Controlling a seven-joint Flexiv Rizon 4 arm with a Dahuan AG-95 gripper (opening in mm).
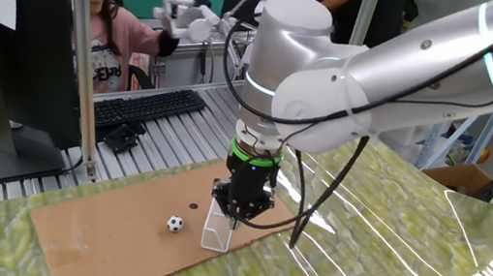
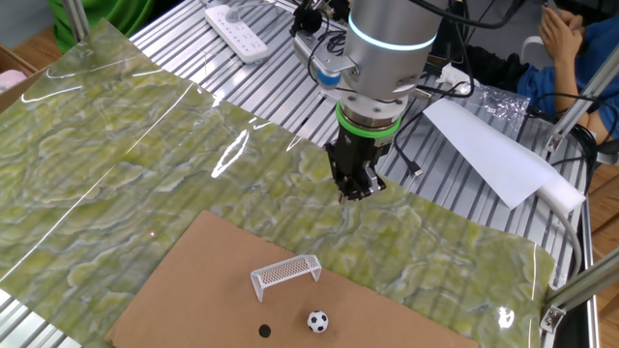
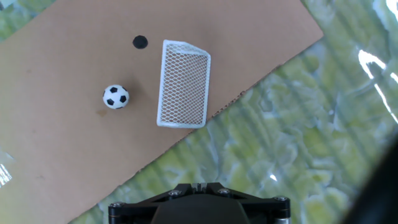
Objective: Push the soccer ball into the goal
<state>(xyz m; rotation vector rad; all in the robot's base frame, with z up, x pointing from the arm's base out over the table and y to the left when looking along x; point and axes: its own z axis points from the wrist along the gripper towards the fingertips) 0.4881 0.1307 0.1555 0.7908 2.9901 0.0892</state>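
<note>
The soccer ball (image 1: 174, 223) is a tiny white ball with black patches lying on a cardboard sheet (image 1: 97, 248). It also shows in the other fixed view (image 2: 317, 321) and the hand view (image 3: 115, 96). The goal (image 1: 213, 231) is a small white netted frame a short way from the ball, with its mouth toward it (image 2: 285, 273) (image 3: 183, 84). My gripper (image 2: 353, 188) hangs above the table behind the goal, on the side away from the ball. Its fingers are together and hold nothing. In the hand view only its tip (image 3: 199, 185) shows at the bottom edge.
A small flat dark round spot (image 3: 140, 42) marks the cardboard near the goal's corner. Green patterned plastic sheeting (image 2: 145, 145) covers the table around the cardboard. A keyboard (image 1: 149, 106), a monitor (image 1: 7, 76) and people are beyond the far edge.
</note>
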